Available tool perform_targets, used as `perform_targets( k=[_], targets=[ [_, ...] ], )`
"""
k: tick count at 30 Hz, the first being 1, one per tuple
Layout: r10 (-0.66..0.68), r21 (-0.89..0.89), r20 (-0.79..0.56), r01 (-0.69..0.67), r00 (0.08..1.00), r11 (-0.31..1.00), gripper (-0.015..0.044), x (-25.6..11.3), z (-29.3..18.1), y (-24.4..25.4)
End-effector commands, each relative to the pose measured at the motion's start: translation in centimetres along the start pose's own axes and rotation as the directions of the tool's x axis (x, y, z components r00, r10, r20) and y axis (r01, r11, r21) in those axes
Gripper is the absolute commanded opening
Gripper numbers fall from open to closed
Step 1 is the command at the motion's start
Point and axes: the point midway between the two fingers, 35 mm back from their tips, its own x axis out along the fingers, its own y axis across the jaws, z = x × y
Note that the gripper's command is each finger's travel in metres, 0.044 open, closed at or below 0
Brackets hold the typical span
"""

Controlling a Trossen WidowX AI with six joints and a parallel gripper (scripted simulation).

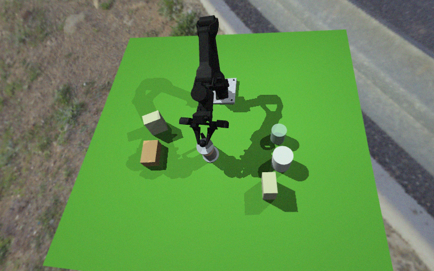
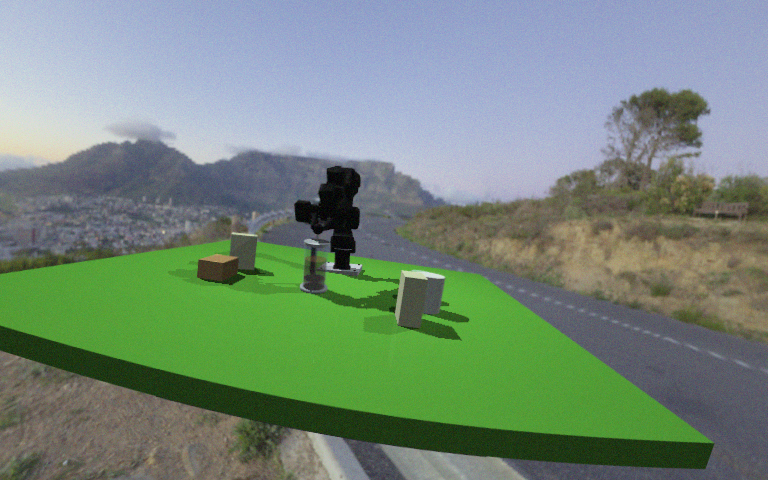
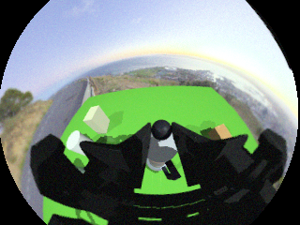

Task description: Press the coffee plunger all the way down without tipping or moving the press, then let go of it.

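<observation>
Behind the green table, we saw a mountain toward eleven o'clock in the exterior view. On the table stood the coffee press, upright, with its clear wall and pale foot. We saw the gripper above it, its fingers rather narrow and closed on the black plunger knob. The knob was a little above the lid, so for us the plunger was not fully down. Taking the press as clock centre in the top view, we found the brown block at nine o'clock, one cream block at ten, the white cylinder at three, and another cream block at four. We noticed the greenish cylinder between two and three.
</observation>
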Motion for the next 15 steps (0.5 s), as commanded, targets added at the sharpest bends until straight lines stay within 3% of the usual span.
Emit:
perform_targets(
  k=[1, 15],
  targets=[
    [0.0, -0.01, -0.036, 0.0, 0.999, 1.0, 0.0115, 0.45, -0.93, -0.01],
    [-0.001, -0.01, -0.036, 0.0, 0.999, 1.0, 0.0115, 0.61, -0.72, 0.02]
  ],
)
